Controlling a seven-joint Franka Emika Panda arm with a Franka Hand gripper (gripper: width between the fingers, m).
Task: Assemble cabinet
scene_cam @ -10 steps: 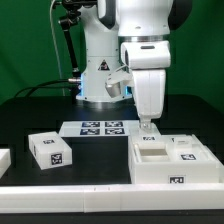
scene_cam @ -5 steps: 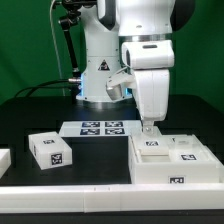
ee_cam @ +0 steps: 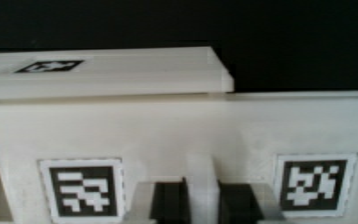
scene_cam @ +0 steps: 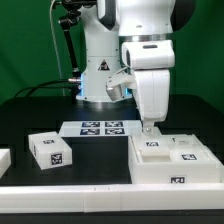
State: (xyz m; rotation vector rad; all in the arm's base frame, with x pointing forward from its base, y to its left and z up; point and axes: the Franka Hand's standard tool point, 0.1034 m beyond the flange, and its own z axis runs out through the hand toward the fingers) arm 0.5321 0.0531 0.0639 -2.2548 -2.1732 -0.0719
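Exterior view, nearest the camera: a long white ledge (scene_cam: 60, 192) runs along the bottom of the frame at the front edge of the black table (scene_cam: 100, 160).

Just behind the ledge, in the lower right of the frame, sits the cabinet (scene_cam: 160, 172), a large white plastic box and the biggest white piece. There is a small black-and-white square marker on its front wall. On its top are a square recess and low white blocks bearing more markers.

In the lower left stands a small white cube-like block with a square marker on its upper face (scene_cam: 50, 150), well apart from the cabinet. A sliver of another white piece (scene_cam: 3, 158) is cut off by the left edge of the frame.

Behind these, at centre frame, the marker board (scene_cam: 100, 128) lies flat on the table.

The white robot arm (scene_cam: 145, 50) fills the upper centre and right. Its end effector (scene_cam: 150, 130) points straight down over the cabinet's far left corner, with its tips at the cabinet's top edge.

Wrist view: two dark fingers (ee_cam: 172, 205) stand close together, with only a thin pale strip between them. They pinch a small pale piece. The cabinet's white surface (ee_cam: 176, 130) lies directly beyond the end effector (ee_cam: 204, 203), with one square marker on either side of the fingers. Farther off is a white block face with its own marker (ee_cam: 114, 68), against the black table.
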